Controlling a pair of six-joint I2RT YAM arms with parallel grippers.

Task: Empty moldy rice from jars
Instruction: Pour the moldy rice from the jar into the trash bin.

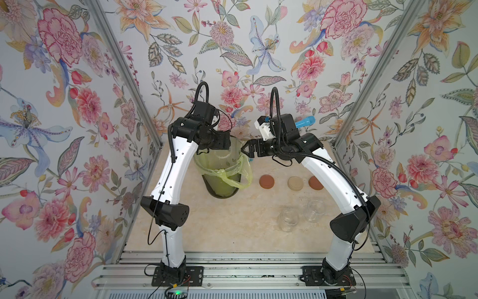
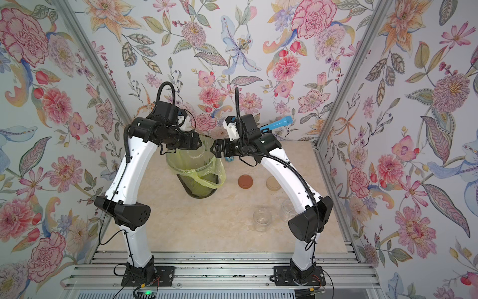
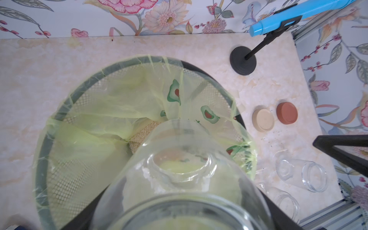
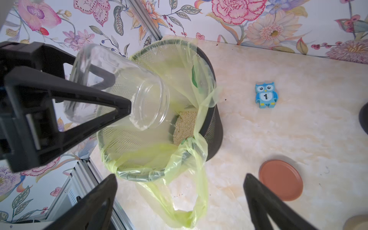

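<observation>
My left gripper (image 3: 183, 219) is shut on a clear jar (image 4: 119, 85), tilted mouth-down over the dark mesh bin (image 1: 219, 192). The jar looks empty apart from white smears inside its wall (image 3: 147, 171). The moldy rice (image 4: 184, 127) lies as a beige grainy heap inside the yellow-green bag (image 4: 197, 179) that lines the bin. Two more clear jars (image 1: 288, 218) (image 1: 314, 210) stand empty on the table at front right. My right gripper (image 1: 244, 150) hangs open just right of the bin's rim, with nothing between its fingers.
Three lids lie in a row right of the bin: reddish-brown (image 1: 267, 181), beige (image 1: 295, 183) and reddish-brown (image 1: 315, 182). A blue owl block (image 4: 266, 95) lies behind them. A blue tool (image 3: 298, 16) on a black stand (image 3: 243, 63) occupies the back right corner.
</observation>
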